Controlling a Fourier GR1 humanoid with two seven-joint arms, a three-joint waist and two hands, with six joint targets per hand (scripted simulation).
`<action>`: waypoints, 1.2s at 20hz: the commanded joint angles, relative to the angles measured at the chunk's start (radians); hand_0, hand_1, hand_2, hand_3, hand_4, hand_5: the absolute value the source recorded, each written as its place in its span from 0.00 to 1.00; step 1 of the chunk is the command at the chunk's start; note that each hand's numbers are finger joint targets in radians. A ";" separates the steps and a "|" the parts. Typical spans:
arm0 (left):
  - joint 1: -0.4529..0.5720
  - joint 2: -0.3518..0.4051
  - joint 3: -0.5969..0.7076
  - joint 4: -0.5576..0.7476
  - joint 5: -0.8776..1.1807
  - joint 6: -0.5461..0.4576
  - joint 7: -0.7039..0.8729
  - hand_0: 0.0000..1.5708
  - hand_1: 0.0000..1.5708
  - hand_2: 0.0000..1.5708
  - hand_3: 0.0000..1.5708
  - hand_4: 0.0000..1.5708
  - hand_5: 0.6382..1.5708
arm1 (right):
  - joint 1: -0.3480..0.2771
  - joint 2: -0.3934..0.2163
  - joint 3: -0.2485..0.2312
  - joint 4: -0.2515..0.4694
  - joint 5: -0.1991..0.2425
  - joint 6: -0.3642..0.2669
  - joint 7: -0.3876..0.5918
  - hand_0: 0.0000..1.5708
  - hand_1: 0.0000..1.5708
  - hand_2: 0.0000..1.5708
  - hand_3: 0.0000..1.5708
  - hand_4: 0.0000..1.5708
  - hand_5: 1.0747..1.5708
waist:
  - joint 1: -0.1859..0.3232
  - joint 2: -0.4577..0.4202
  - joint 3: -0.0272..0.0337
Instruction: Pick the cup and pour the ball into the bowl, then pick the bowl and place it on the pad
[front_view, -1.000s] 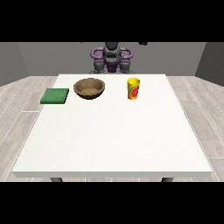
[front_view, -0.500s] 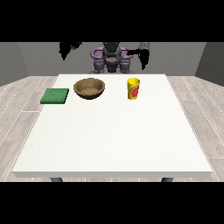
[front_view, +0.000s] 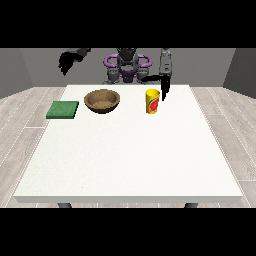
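A yellow cup (front_view: 152, 101) with a red mark stands upright on the white table (front_view: 130, 150), right of centre near the far edge. To its left sits a brown bowl (front_view: 102, 100), and further left a green pad (front_view: 63, 109) lies flat. The hand at the view's right (front_view: 164, 85) hangs just above and to the right of the cup, fingers pointing down, holding nothing. Raised high above the table's far left corner, the hand at the view's left (front_view: 67, 61) has relaxed fingers and holds nothing. No ball shows; the cup's inside is hidden.
The robot's torso (front_view: 127, 65) stands behind the table's far edge. A grey wood floor surrounds the table.
Both arms have come down into view from the top edge. The hand at the view's right has come down close to the cup; the other has swung out to the left.
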 joint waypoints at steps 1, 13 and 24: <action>-0.071 0.029 0.069 0.182 0.032 -0.029 -0.101 0.00 0.00 0.00 0.00 0.01 0.86 | 0.000 -0.030 -0.033 0.039 -0.040 0.049 -0.006 0.00 0.00 0.00 0.00 0.42 0.98 | -0.020 -0.004 0.0002; -0.186 0.048 0.127 0.511 0.037 -0.027 -0.268 0.00 0.00 0.00 0.00 0.41 0.96 | -0.036 -0.093 -0.115 0.162 -0.097 0.125 -0.058 0.00 0.00 0.00 0.00 0.43 0.99 | -0.037 -0.010 0.0001; -0.254 0.068 0.135 0.658 -0.079 0.218 -0.368 0.82 0.82 1.00 1.00 0.89 0.87 | -0.057 -0.187 -0.174 0.115 -0.194 0.213 -0.002 0.00 0.00 0.00 0.10 0.40 0.99 | -0.130 0.046 0.0003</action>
